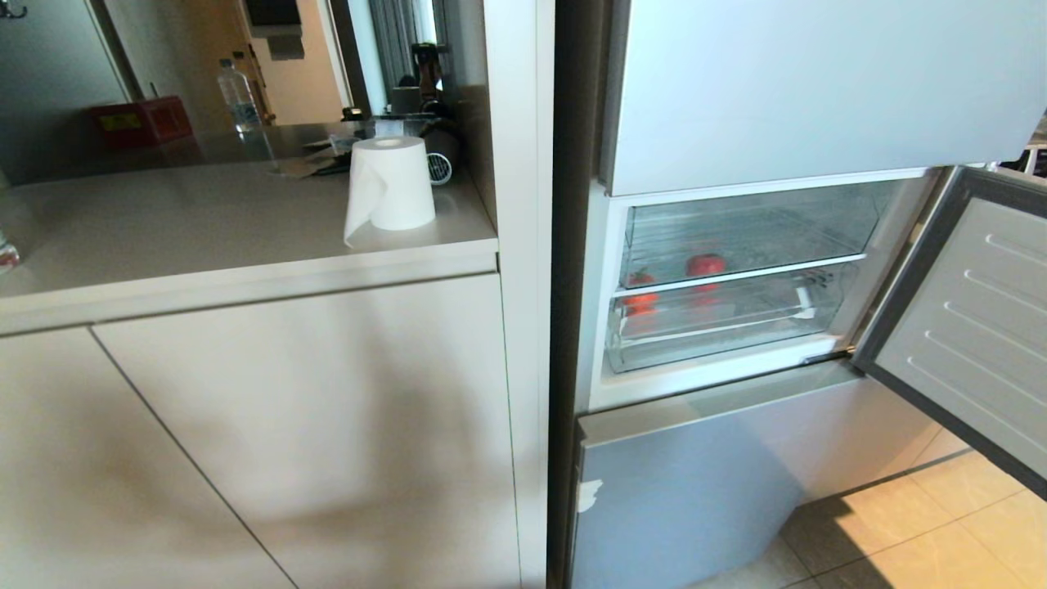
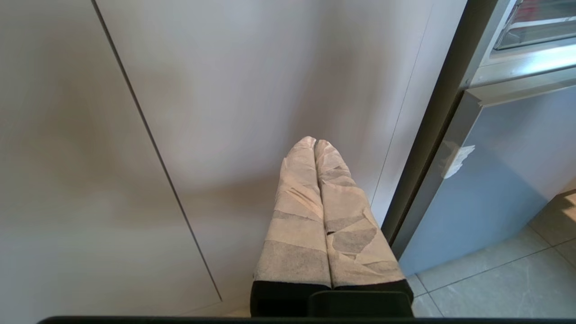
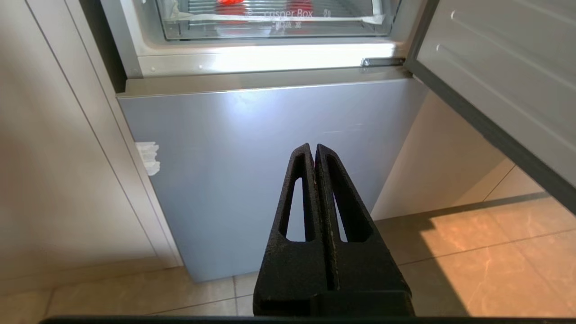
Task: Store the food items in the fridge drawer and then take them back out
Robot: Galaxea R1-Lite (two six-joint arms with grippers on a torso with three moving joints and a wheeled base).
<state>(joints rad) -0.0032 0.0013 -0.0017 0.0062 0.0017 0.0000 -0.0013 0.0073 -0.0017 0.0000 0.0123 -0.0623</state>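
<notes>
Both grippers (image 2: 315, 143) (image 3: 313, 147) clenched empty; paper roll (image 1: 391, 184) on counter, fruits (image 1: 705, 264) seemingly behind clear drawer

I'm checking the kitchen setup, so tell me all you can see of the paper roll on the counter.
The paper roll is white, with a hollow core open at the top. It stands upright near the right end of the pale counter, close to the front edge. A loose sheet hangs down its left side onto the counter. Nothing else touches it; a small round item sits just behind it.
</notes>
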